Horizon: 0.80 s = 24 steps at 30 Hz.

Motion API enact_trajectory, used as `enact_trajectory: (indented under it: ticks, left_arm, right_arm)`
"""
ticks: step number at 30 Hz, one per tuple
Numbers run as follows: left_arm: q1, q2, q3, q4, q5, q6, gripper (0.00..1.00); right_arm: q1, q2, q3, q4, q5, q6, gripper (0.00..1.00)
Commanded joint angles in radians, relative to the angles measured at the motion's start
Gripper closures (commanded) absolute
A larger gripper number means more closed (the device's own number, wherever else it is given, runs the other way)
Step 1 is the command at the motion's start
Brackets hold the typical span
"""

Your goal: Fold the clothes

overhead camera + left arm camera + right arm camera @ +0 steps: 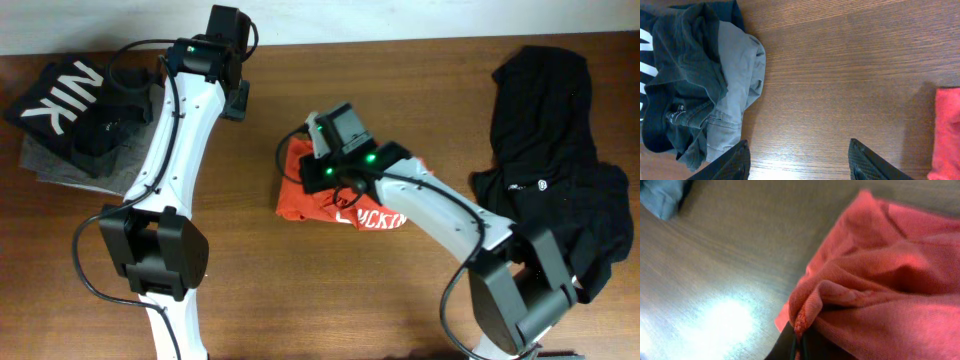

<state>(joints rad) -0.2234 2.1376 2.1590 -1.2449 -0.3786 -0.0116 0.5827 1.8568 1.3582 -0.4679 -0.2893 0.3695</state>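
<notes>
The red-orange T-shirt (300, 195) with white lettering lies bunched at the table's middle, partly under my right arm. My right gripper (318, 150) is shut on a pinched fold of the T-shirt (880, 280), which rises from the jaws (799, 342) in the right wrist view. The larger black garment (560, 170) with a small white logo lies crumpled at the right. My left gripper (799, 160) is open and empty above bare wood near the back left; the T-shirt's edge (947, 135) shows at that view's right.
A black top with white "NIK" letters (70, 95) lies on a grey garment (60, 165) at the back left; both show in the left wrist view (737, 85). The table's far edge runs just behind my left gripper.
</notes>
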Motion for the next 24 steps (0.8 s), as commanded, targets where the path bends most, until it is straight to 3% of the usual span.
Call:
enact_trajectory:
  ticks: [1,7,11,17,24]
  left_arm:
    - [0.005,-0.010,0.016,0.003,-0.003,0.005,0.37]
    - [0.005,-0.010,0.016,0.014,-0.003,0.005,0.37]
    - [0.005,-0.010,0.016,0.018,-0.003,0.005,0.37]
    - [0.005,-0.010,0.016,0.031,-0.003,0.005,0.37]
    - [0.005,-0.010,0.016,0.041,-0.003,0.005,0.37]
  right_arm:
    - [0.006,0.005,0.020,-0.031,0.010,0.013,0.82]
    - [-0.047,-0.087,0.141,-0.293,0.042,-0.043,0.47]
    - [-0.131,-0.134,0.240,-0.539,0.150,-0.040,0.36]
    - [-0.325,-0.132,0.196,-0.673,0.162,0.008,0.32]
    - [-0.417,-0.086,-0.001,-0.465,0.042,0.017,0.32]
